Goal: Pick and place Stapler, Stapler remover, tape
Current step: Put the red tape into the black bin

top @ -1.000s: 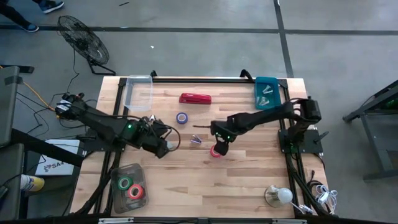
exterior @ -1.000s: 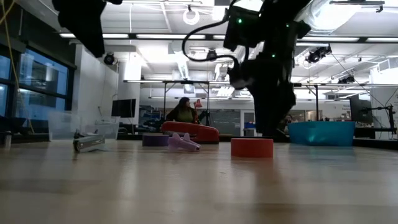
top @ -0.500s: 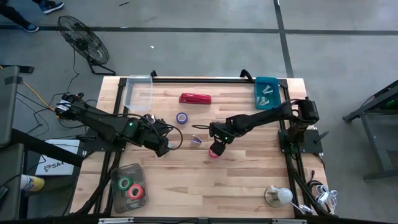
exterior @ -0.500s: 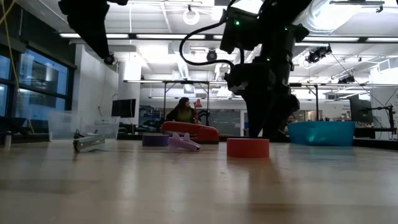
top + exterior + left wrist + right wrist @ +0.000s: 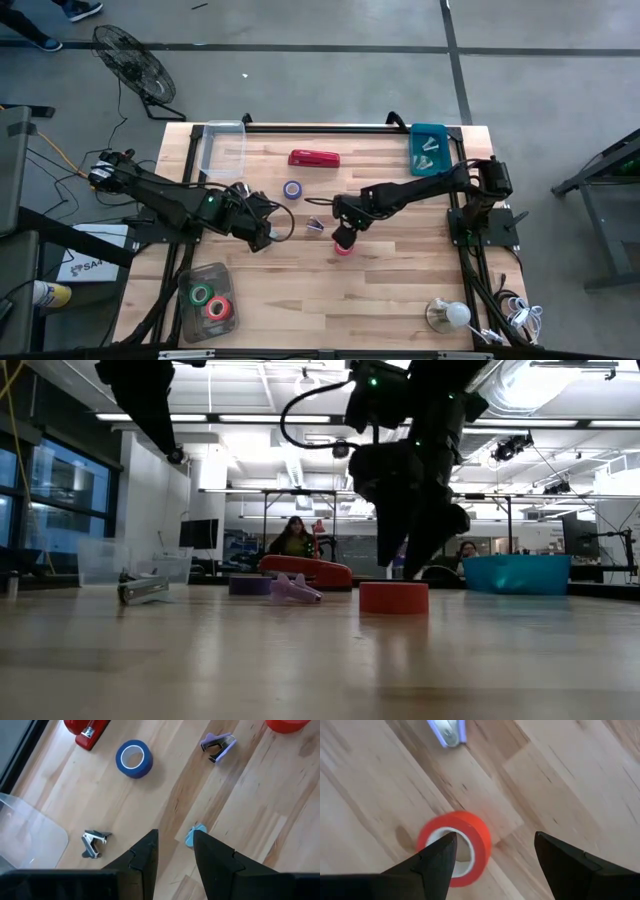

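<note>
Orange-red ring-shaped tape roll [image 5: 343, 246] flat on wood near frame centre, right gripper [image 5: 343, 234] hovering right above, fingers spread, nothing grabbed yet. Blue tape roll [image 5: 292, 190] and long bright red stapler [image 5: 314, 158] loose toward upper middle, so plenty left tbh. Clear bin [image 5: 207, 302] lower left already holding green and red rolls; teal bin [image 5: 428, 148] upper right holding pale claw removers. Left gripper [image 5: 262, 238] idle left of centre, narrowly parted, empty.

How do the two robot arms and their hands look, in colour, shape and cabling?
Both arms are dark, nearly black, built of slim jointed segments. A small green light glows on the left arm and on the right arm. Black cables loop beside each wrist. The left hand and the right hand each end in two dark, wedge-shaped fingers with angular edges.
</note>
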Tool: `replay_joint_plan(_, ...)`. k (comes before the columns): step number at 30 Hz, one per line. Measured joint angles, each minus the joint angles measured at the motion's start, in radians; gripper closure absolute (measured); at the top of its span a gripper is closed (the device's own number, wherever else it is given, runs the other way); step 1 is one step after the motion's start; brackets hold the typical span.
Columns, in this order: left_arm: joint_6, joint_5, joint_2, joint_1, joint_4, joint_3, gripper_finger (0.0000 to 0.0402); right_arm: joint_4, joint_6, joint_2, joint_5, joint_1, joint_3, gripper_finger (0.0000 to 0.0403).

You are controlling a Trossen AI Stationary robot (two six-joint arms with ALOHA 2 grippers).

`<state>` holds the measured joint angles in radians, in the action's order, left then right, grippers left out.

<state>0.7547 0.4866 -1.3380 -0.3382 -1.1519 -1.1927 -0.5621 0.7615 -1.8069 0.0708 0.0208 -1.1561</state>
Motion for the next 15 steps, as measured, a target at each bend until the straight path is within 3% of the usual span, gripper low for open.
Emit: replay_joint_plan(15,-0.021,0.044,0.000,0.000,0.024,0.000,0.0282,0.002,0.055,-0.062,-0.065,0.082,-0.005,0.0144)
